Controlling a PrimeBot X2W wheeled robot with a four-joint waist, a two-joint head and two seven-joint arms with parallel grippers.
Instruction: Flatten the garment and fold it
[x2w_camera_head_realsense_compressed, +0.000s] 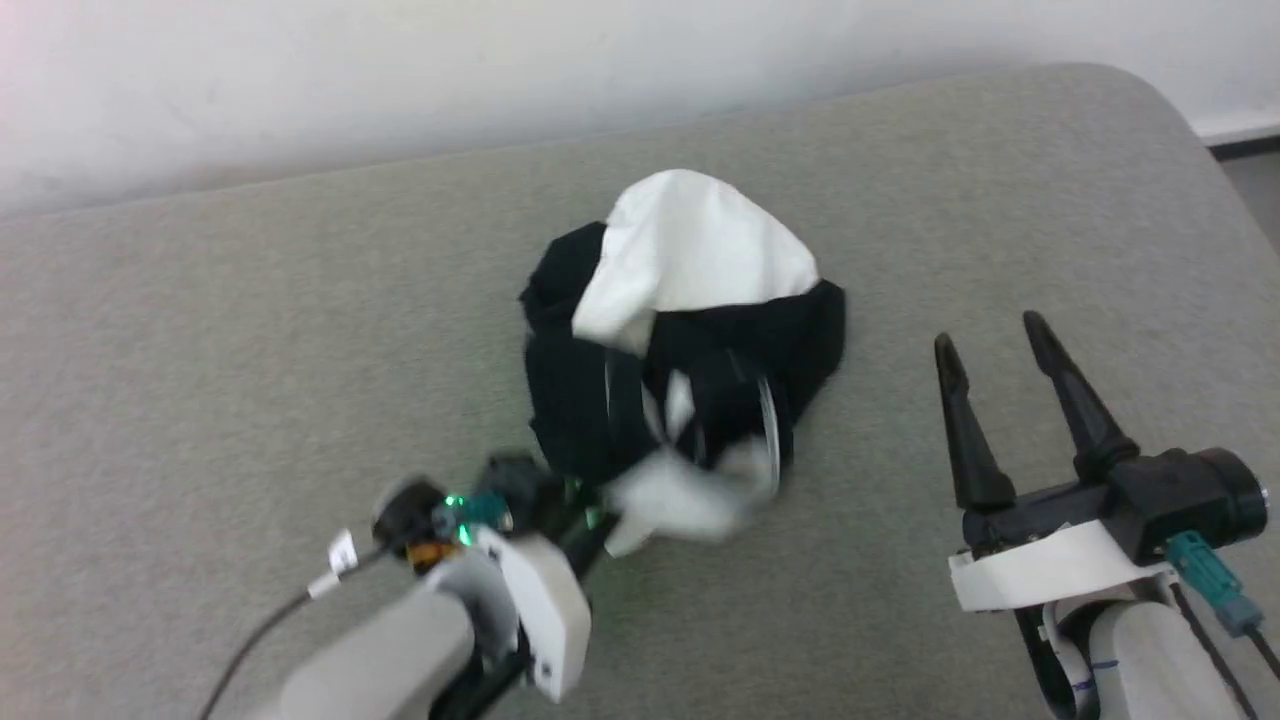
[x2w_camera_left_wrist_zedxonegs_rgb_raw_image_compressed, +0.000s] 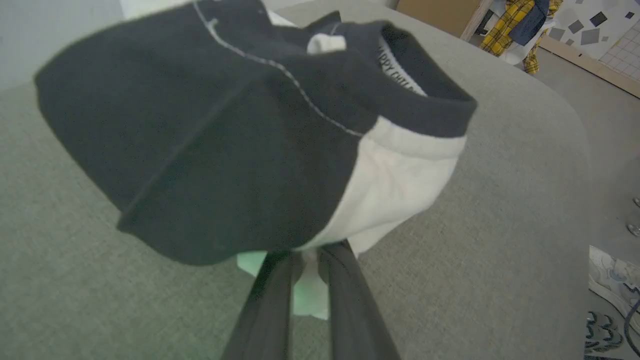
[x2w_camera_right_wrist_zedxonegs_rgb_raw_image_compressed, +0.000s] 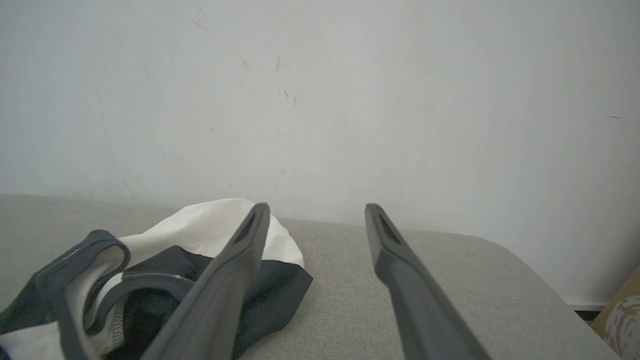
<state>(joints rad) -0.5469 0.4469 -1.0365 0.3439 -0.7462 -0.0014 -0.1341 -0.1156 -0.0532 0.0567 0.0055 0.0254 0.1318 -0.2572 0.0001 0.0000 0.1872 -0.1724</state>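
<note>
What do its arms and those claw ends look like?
The right pincer and left pincer each have two long, tapering dark fingers. The forearms are pale grey with white wrist housings; a teal connector sits by the right wrist, a thin cable with a white tag and green lights by the left.

The left gripper (x2w_camera_head_realsense_compressed: 598, 528) reaches in from the lower left on a pale forearm (x2w_camera_head_realsense_compressed: 390, 650); its two dark fingers (x2w_camera_left_wrist_zedxonegs_rgb_raw_image_compressed: 272, 300) are drawn almost together, pinching a white edge of the garment (x2w_camera_left_wrist_zedxonegs_rgb_raw_image_compressed: 390, 190) between their tips; the right gripper (x2w_camera_head_realsense_compressed: 990, 335) sits at the lower right (fingers pointing up the head view), jaws spread wide, nothing between them, clear of the cloth.
</note>
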